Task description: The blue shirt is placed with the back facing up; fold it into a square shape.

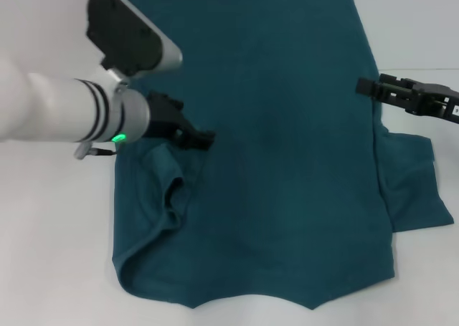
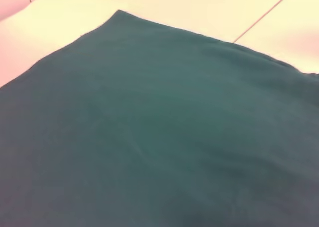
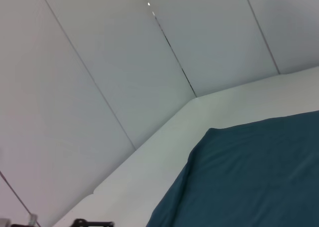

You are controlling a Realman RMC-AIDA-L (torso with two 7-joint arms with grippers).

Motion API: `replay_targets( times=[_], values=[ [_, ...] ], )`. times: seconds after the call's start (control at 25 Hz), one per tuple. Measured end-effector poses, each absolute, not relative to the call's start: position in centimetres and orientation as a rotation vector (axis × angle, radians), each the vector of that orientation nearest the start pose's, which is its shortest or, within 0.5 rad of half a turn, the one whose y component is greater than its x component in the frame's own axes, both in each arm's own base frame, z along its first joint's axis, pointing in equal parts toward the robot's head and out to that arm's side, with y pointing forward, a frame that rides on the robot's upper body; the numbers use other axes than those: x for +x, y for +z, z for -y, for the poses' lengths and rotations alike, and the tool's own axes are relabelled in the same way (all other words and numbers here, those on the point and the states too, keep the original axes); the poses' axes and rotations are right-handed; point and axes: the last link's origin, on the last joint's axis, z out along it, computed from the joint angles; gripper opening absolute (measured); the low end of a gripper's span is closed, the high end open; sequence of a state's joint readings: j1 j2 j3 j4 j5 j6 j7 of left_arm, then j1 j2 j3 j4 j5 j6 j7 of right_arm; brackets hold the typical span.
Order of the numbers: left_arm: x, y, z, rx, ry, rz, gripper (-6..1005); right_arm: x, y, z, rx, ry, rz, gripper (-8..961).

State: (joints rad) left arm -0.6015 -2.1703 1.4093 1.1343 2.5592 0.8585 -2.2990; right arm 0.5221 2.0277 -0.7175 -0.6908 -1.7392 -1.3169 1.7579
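Reaching left gripper over blue shirt

The left gripper hovered over the blue shirt's bunched left sleeve; the right gripper hovered at its right edge.

The blue shirt is lying spread across the worktop, reaching from near edge to far. Its left side is lying bunched and folded in over the body, and the left gripper is hovering over that fold. One sleeve is sticking out flat to the right. The right gripper is hanging over the shirt's right edge, behind that sleeve.
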Motion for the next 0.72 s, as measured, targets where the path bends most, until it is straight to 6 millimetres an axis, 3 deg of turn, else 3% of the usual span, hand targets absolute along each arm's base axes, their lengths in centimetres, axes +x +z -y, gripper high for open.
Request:
replay_targets(
  times=[0.28, 0.72],
  values=[
    [-18.0, -6.5, -42.7, -2.408, 0.160, 0.458, 831, 26.7, 4.8, -37.9, -2.271, 0.902, -1.061, 821],
    [-19.2, -8.1, -42.9, -2.381, 0.197, 0.401, 819, 26.7, 4.5, -38.0, -2.263, 0.897, -1.069, 821]
  ],
)
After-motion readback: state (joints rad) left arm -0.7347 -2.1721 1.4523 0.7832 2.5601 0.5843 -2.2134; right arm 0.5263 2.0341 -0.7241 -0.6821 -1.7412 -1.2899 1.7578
